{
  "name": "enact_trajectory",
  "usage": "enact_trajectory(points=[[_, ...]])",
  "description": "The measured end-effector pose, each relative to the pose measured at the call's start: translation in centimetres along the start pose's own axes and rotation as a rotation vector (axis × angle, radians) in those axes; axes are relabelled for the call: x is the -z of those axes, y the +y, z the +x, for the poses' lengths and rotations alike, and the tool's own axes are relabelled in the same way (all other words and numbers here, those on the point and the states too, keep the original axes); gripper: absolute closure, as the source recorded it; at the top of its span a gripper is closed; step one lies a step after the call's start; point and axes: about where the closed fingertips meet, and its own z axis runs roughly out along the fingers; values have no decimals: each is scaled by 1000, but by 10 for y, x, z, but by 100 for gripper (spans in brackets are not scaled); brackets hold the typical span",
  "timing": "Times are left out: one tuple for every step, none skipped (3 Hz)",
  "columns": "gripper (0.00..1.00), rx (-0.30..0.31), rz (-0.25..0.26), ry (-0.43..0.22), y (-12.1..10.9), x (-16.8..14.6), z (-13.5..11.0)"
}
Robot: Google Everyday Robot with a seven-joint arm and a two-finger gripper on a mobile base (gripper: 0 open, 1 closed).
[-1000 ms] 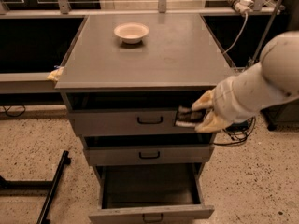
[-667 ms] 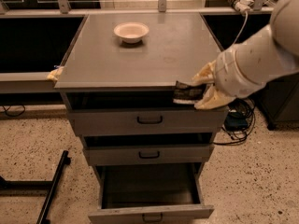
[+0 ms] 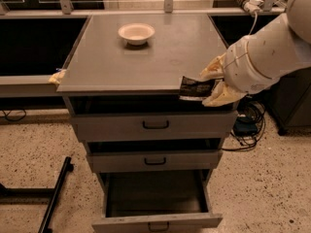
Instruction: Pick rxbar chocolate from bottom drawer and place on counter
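End effector [image 3: 208, 87], clamped on rxbar chocolate [image 3: 194, 88], now higher than before, at front-right edge of counter [image 3: 121, 64]

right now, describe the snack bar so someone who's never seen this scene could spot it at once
Find the grey three-drawer cabinet in the middle and look at the front right edge of its counter. There the robot's tool grips a small flat snack bar. It is black with pale print, unlike the round white bowl at the counter's back.
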Motion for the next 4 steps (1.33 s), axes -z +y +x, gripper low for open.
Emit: enact_trajectory(points=[[100,-19,17,-20,-22,-14,4],[100,-25,30,-58,-55,-42,9],[100,-28,37,-111,-85,-75,7],[100,-44,41,-163,-107,-103,6]])
